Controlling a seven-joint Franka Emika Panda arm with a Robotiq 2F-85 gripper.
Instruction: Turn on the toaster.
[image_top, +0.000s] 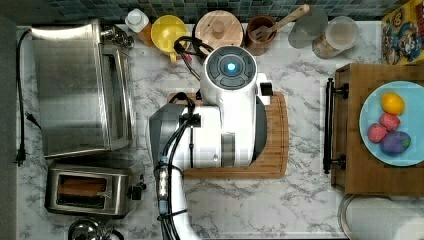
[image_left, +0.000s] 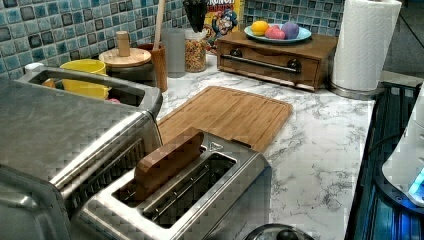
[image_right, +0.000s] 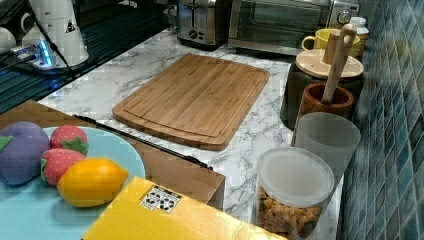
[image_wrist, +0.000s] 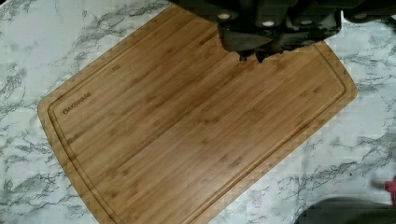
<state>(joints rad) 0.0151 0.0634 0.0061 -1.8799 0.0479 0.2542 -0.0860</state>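
Note:
The toaster (image_top: 116, 192) is a small steel box at the top view's lower left, with a brown slice of bread (image_top: 82, 187) standing in one slot and its black lever and knob (image_top: 136, 190) on the end facing the counter's middle. The toaster (image_left: 227, 182) fills the left view's foreground, the slice (image_left: 165, 161) sticking up from it. The toaster (image_right: 200, 20) is also at the far end of the right view. My gripper (image_wrist: 252, 57) hangs shut over a bamboo cutting board (image_wrist: 187, 135), holding nothing, well apart from the toaster. In the top view my white arm (image_top: 225, 120) covers the board.
A large steel toaster oven (image_top: 80, 90) stands right beside the toaster. Along the tiled back wall are a yellow mug (image_top: 167, 32), a lidded canister (image_top: 218, 29), a utensil cup (image_top: 261, 32) and jars. A wooden drawer box (image_top: 370, 165) with a fruit plate (image_top: 372, 122) and a paper towel roll (image_left: 365, 45) stand beyond the board.

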